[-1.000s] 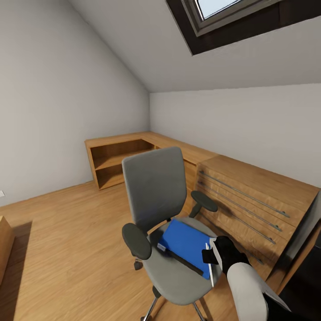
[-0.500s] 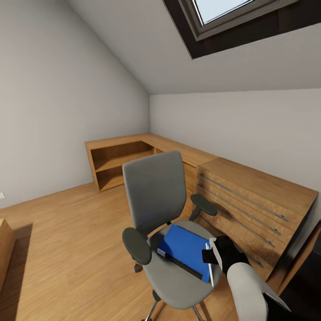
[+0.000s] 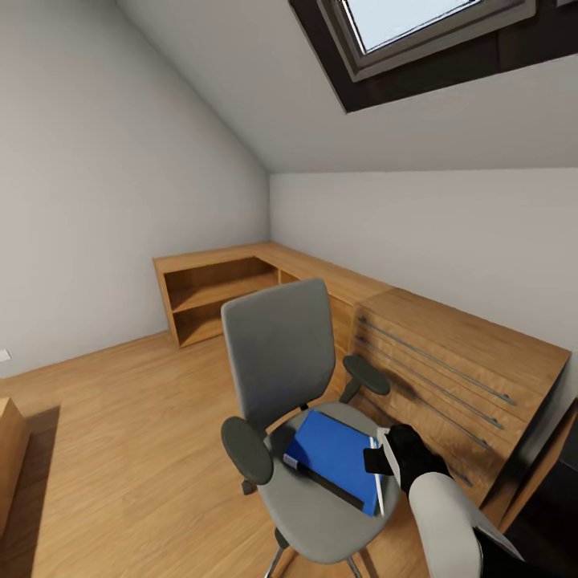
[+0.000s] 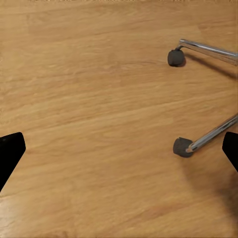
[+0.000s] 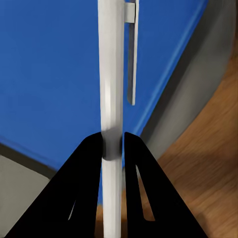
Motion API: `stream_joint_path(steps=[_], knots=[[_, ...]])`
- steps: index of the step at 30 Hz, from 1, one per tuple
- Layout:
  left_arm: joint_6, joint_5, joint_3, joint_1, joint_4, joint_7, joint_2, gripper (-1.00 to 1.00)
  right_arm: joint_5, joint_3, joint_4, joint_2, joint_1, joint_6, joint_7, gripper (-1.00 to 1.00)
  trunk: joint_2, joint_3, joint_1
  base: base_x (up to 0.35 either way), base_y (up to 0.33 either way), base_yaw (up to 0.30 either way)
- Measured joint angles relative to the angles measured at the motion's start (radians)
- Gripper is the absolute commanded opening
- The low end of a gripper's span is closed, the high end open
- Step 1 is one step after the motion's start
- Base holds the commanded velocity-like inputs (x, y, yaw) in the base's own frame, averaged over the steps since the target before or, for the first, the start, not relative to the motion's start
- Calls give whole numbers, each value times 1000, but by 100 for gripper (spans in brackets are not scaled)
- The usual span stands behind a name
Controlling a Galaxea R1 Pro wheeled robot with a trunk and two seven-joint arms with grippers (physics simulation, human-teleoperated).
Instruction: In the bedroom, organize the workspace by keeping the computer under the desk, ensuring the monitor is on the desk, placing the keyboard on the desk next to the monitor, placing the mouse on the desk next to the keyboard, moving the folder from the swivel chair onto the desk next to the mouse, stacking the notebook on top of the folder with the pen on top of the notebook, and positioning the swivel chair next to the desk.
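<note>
Pinching the pen (image 5: pixel 110 89), right gripper (image 5: pixel 113 144) hides folder (image 5: pixel 49 74) partly

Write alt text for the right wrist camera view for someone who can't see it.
The right gripper is shut on a white pen, pinched between two black fingers. Behind the pen lies the blue folder on the grey swivel chair seat, with wood floor past the seat's edge.

The swivel chair (image 3: pixel 301 417) stands on the light wood floor (image 3: pixel 120 417) — its casters (image 4: pixel 176 57) touching the boards — and the blue folder (image 3: pixel 335 457) lies flat on its grey seat.
</note>
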Motion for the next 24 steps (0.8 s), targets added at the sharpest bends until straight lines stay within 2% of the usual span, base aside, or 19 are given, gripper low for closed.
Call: stream_joint_path(steps=[9, 17, 24], knots=[[0, -1, 0, 1, 1, 0, -2, 100, -5, -7, -47, 4, 0, 2, 0, -100, 63, 28, -35, 0, 0, 0], [1, -1, 0, 0, 1, 0, -3, 100, -90, -13, -114, 4, 0, 6, -2, -100, 119, 53, -65, 0, 0, 0], [2, -2, 0, 0, 1, 0, -3, 100, -113, -14, -150, 4, 1, 28, -3, -100, 168, 75, -92, 0, 0, 0]])
